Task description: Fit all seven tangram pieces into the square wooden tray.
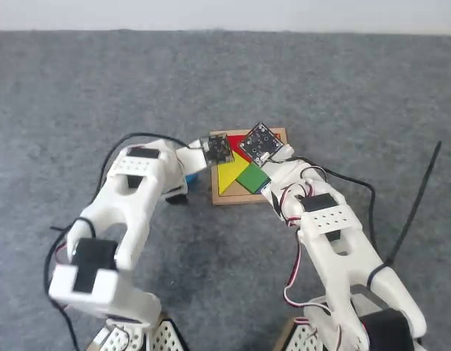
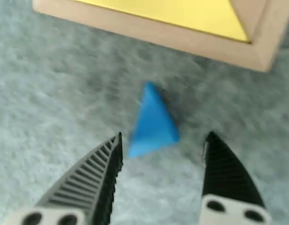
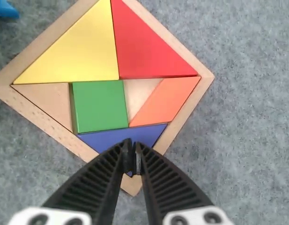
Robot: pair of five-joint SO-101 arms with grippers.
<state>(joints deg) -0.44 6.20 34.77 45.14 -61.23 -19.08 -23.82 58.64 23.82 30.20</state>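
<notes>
1. Square wooden tray (image 3: 36, 115): lies flat on the grey carpeted surface (image 1: 210, 80), between the two arms.
2. Pieces seated in the tray: yellow triangle (image 3: 83, 51) and red triangle (image 3: 144, 51), edge to edge; green square (image 3: 100, 106); orange parallelogram (image 3: 165, 101); dark blue triangle (image 3: 125, 136) along one corner of the tray. Two triangular patches of bare tray floor show, one beside the green square towards the rim, one between the green square and the orange parallelogram.
3. Light blue triangle (image 2: 153, 124): lies on the surface outside the tray, just beside the tray's outer wall on the left arm's side, not touching it.
4. Left gripper (image 2: 163, 145): fingers spread wide apart and pointed down at the surface. The light blue triangle lies between the two fingertips and a little ahead of them, nearer one finger than the other. Contact cannot be judged.
5. Right gripper (image 3: 132, 152): fingers pressed together with nothing between them, the tips over the corner of the tray that holds the dark blue triangle.
</notes>
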